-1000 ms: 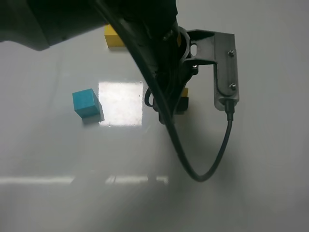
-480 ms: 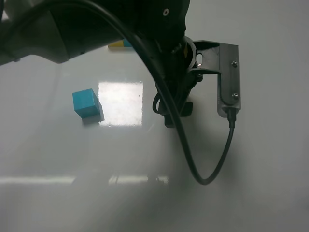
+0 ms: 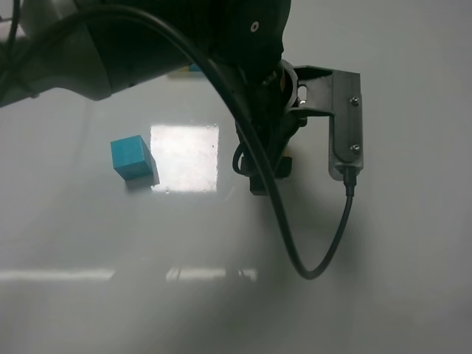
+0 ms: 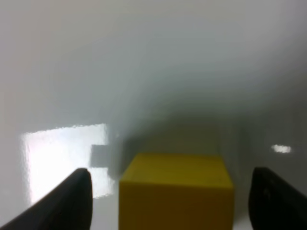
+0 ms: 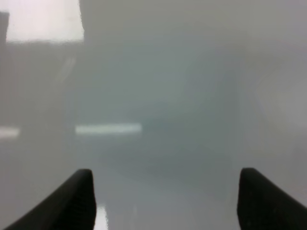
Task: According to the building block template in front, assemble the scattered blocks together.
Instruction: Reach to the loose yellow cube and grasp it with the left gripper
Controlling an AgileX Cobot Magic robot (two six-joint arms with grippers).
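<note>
The plain, smooth-faced yellow cube (image 4: 176, 191) sat on the glossy pale grey surface (image 3: 398, 295). In the left wrist view its top face looked flat and evenly coloured, its edges blurred, and its near face a shade darker. It lay between the two dark fingers (image 4: 72, 201) of the left claw (image 4: 175, 201), which stood open, with a strip of bare surface showing on either side of the cube. From the high camera the cube itself was hidden beneath the bulky black left arm, whose claw (image 3: 271, 173) pointed down near the middle of the surface. The matching teal cube (image 3: 134, 158) rested apart to the left, just beside a bright square reflection (image 3: 184, 157). Only a sliver of the yellow-and-teal template bar (image 3: 192, 69) showed at the arm's far edge. A silver metal bracket (image 3: 345, 122) and a looping black cable (image 3: 324, 251) hung off the arm's right side. The right claw (image 5: 165, 201) was spread open over bare surface, holding nothing.
</note>
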